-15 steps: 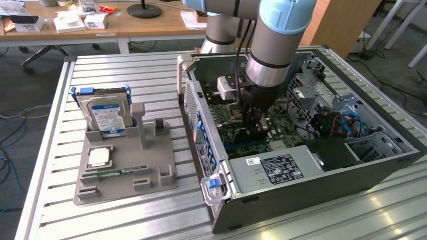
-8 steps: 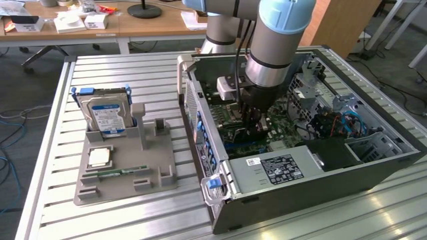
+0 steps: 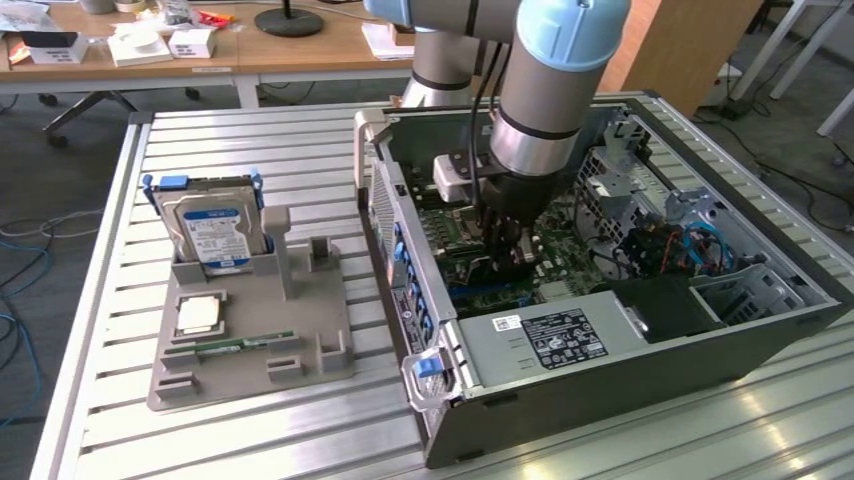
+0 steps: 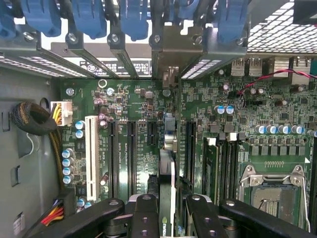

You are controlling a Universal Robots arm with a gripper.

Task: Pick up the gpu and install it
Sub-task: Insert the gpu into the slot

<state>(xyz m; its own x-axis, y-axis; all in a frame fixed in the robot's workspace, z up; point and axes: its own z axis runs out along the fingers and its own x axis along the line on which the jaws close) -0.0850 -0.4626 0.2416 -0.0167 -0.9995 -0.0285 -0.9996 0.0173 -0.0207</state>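
Black gripper [image 4: 171, 218]; the gpu [image 4: 167, 171], seen edge-on, pale grey over dark; green motherboard [image 4: 138, 99] with black slots [image 4: 131, 148] and one white slot [image 4: 91, 153]; blue clips [image 4: 133, 17]; red and yellow wires [image 4: 55, 215]. In the exterior view: dark grey case [image 3: 641, 380] at lower right; silver hard drive [image 3: 214, 235] with a blue-and-white label at left; grey holder [image 3: 254, 345]; pale, slatted table [image 3: 240, 140]; silver arm [image 3: 547, 90] with light blue caps at top.

A slatted metal table [image 3: 254, 150] spans the exterior view. A grey parts holder [image 3: 234, 385] stands lower left. An open computer case [image 3: 641, 390] lies at right.
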